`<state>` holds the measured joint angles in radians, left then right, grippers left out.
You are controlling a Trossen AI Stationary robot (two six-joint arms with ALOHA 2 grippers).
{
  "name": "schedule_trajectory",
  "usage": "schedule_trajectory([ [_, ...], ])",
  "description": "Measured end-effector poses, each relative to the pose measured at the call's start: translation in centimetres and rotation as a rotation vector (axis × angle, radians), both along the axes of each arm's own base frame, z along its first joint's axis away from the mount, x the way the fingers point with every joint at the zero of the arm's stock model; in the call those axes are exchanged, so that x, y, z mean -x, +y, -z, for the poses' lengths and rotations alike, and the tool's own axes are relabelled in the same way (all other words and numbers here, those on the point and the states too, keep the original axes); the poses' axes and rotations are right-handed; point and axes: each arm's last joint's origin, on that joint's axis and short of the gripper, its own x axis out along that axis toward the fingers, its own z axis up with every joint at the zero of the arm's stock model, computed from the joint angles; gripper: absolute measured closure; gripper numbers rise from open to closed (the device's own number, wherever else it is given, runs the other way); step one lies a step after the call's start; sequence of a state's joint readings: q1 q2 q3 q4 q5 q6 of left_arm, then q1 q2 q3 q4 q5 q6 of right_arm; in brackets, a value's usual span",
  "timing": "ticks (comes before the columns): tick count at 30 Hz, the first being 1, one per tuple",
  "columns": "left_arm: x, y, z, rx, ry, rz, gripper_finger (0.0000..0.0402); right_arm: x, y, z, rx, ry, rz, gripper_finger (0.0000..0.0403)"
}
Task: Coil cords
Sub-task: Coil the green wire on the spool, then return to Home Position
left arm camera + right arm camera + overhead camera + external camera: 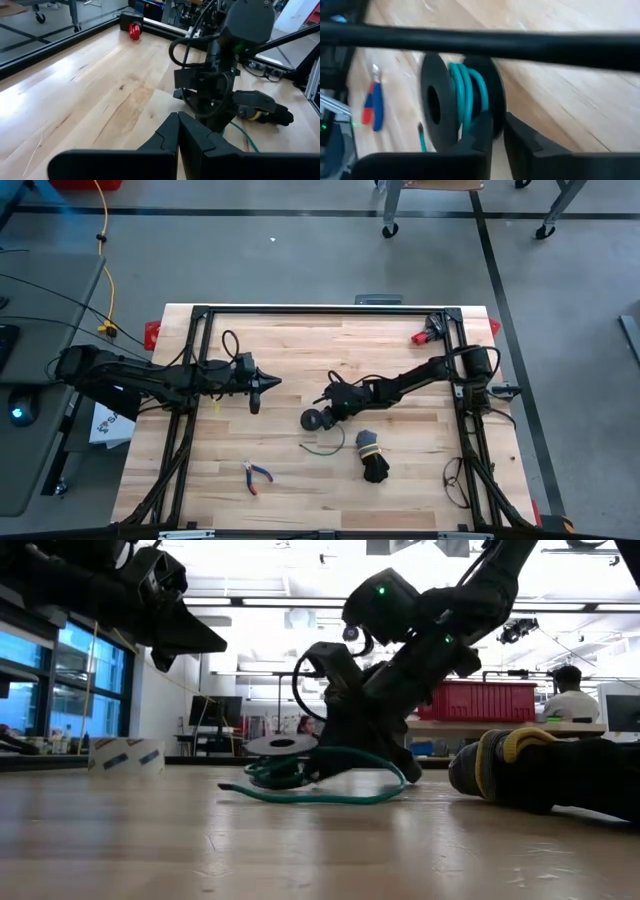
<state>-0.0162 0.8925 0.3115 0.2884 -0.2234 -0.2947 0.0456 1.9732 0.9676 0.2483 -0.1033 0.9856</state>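
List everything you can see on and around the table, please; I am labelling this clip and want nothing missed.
green cord: one, dark green, wound on a small black spool mid-table, loose tail lying toward the front edge
work glove: one, black and grey with a yellow band, right of the tail
pliers: one, red and blue handles, front left of the table
red object: one, far right corner, too small to identify
table: one, pale wood, black frame
person: one, seated in the room behind, low view
left gripper: shut, empty, raised over the table's left half
right gripper: at the spool, fingers just apart
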Motion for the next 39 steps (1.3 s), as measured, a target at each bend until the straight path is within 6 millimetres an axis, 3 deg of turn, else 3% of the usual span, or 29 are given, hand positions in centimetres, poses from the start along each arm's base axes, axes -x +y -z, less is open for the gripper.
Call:
schedule_trajectory([
  [8, 0.0, 0.1, 0.1, -0.003, 0.007, -0.01, 0.0402, 0.6, -1.8, -0.8, 0.037, 0.044, -0.021, 0.0258],
  [13, 0.1, 0.1, 0.0, -0.003, 0.002, -0.01, 0.0402, 1.6, -2.9, -2.1, 0.13, 0.089, -0.095, 0.0218],
  [25, 0.3, 0.0, -0.1, 0.054, 0.0, -0.009, 0.0402, 3.1, -5.4, -4.9, 0.266, 0.093, -0.146, 0.0215],
  [30, 1.9, -0.3, -0.4, 0.194, 0.007, -0.048, 0.0402, 5.0, -6.1, -7.3, 0.375, 0.171, -0.118, 0.0215],
  [34, 3.5, -1.2, -0.6, 0.199, -0.025, -0.083, 0.0402, 6.8, -6.2, -9.8, 0.478, 0.201, -0.068, 0.0215],
  [39, 5.2, -2.1, 2.4, 0.233, -0.156, -0.104, 0.0402, 9.1, -6.0, -11.7, 0.487, 0.136, -0.033, 0.0245],
])
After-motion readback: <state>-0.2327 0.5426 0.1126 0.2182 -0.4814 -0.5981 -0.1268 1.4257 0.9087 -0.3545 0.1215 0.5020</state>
